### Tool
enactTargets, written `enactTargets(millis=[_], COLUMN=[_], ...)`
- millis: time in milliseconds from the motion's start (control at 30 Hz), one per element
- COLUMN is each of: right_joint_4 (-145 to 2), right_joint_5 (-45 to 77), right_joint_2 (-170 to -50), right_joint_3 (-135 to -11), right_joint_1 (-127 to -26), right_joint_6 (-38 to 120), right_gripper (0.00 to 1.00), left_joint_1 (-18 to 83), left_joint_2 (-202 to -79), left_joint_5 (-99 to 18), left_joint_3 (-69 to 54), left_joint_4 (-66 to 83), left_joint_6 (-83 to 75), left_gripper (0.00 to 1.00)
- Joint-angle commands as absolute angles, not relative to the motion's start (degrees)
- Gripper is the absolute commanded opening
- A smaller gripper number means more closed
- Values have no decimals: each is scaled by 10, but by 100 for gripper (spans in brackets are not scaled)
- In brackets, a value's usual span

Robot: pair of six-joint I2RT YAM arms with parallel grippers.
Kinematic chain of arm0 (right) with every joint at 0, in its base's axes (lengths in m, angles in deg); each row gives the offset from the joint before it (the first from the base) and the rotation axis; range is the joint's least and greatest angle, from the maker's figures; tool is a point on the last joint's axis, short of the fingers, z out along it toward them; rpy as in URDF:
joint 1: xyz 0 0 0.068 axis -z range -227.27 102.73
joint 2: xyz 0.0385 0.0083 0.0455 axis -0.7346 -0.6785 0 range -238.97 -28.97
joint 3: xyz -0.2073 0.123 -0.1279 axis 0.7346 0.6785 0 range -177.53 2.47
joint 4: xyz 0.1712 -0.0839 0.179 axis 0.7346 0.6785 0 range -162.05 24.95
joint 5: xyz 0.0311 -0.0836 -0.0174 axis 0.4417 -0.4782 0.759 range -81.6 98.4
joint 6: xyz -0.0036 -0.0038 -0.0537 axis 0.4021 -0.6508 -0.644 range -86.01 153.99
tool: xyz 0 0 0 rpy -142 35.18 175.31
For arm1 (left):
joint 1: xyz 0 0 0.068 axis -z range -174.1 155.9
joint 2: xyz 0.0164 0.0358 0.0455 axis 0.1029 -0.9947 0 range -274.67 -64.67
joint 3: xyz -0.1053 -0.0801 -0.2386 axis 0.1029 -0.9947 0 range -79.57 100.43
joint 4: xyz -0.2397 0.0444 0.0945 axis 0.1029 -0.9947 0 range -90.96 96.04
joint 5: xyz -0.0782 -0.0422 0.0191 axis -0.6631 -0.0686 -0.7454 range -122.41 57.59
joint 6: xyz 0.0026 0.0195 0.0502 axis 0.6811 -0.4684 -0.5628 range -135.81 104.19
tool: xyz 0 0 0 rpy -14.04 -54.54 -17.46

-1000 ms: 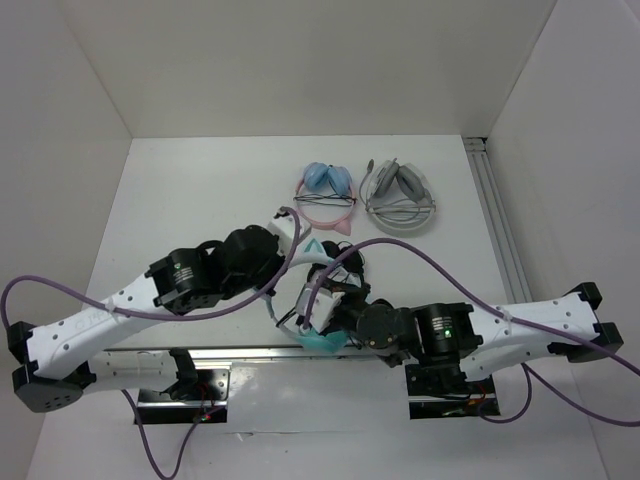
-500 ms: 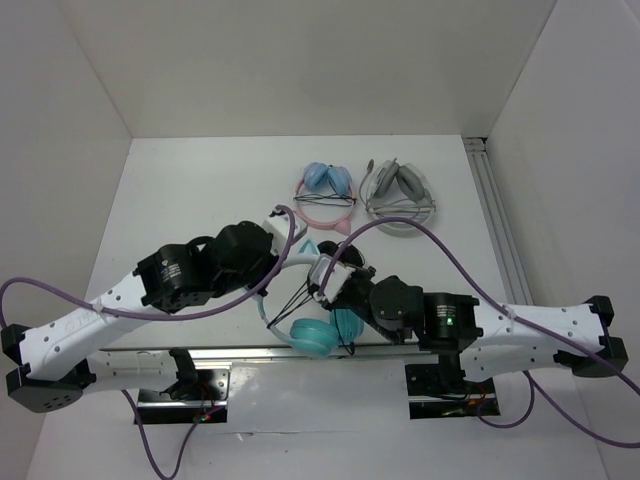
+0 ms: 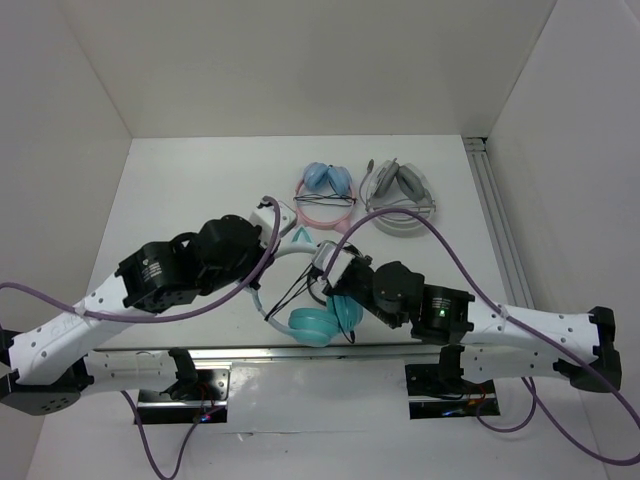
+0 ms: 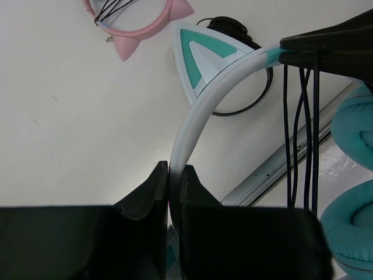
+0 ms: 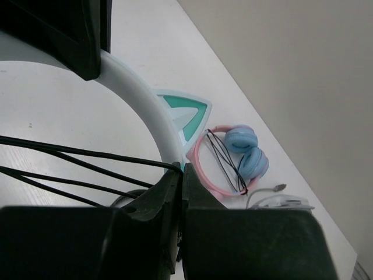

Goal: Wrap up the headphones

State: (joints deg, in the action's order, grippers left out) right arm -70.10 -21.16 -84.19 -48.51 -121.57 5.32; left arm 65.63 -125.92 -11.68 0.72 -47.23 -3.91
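Clamping the whitish band (image 4: 204, 99) of the headphones (image 3: 322, 322), the left gripper (image 4: 173, 177) had both black fingers pressed shut against it, no gap showing beyond the band itself. The right gripper (image 5: 179, 184) was likewise closed on the thin black cable beside the band further along, past the teal cat ear (image 5: 186, 116), so the ear sat between the two grips. From above, the headphones were between the two arms near the front edge of the table (image 3: 200, 190), with the band arching from the left gripper toward the right one and the two teal cups (image 4: 355, 128) side by side below the right gripper, close to the metal rail (image 4: 274, 169). The thin black cable (image 4: 300, 128) ran in several strands from the right gripper's hold down toward the cups; in the right wrist view the strands crossed the frame from the left and met at the fingers. Could not tell whether the cups rested on the table or hung just off it. The second cat ear was not visible. The cable's plug end was not made out. The band's lower end was cut off behind the left gripper's fingers. The pink-banded headphones (image 3: 325, 195) and the grey headphones (image 3: 400, 200) lay well apart at the back, side by side. The small black headphones (image 4: 230, 26) were only partly seen behind the band, mostly hidden by the right arm from above.
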Motion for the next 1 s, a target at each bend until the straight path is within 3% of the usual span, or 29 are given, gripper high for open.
enactTargets(millis=[0, 33, 267, 433, 767, 967], right_joint_4=[-744, -750, -750, -750, -760, -770], right_joint_5=[-286, -286, -272, -292, -289, -264], right_joint_2=[-811, -805, -806, -806, -800, -811], right_joint_3=[-476, -475, -475, -469, -443, -437], right_joint_1=[-1184, -1179, -1162, -1149, -1101, -1036], right_joint_6=[18, 18, 31, 25, 45, 71], right_gripper=[4, 13, 25, 31, 32, 40], left_joint_1=[664, 664, 664, 664, 664, 664], left_joint_2=[-1222, -1222, -1236, -1257, -1279, -1294], left_joint_5=[-175, -180, -180, -175, -135, -122], left_joint_3=[41, 41, 46, 66, 104, 125], left_joint_4=[-535, -535, -535, -548, -588, -607], left_joint_6=[-62, -62, -62, -51, -27, -21], left_gripper=[0, 0, 0, 0, 0, 0])
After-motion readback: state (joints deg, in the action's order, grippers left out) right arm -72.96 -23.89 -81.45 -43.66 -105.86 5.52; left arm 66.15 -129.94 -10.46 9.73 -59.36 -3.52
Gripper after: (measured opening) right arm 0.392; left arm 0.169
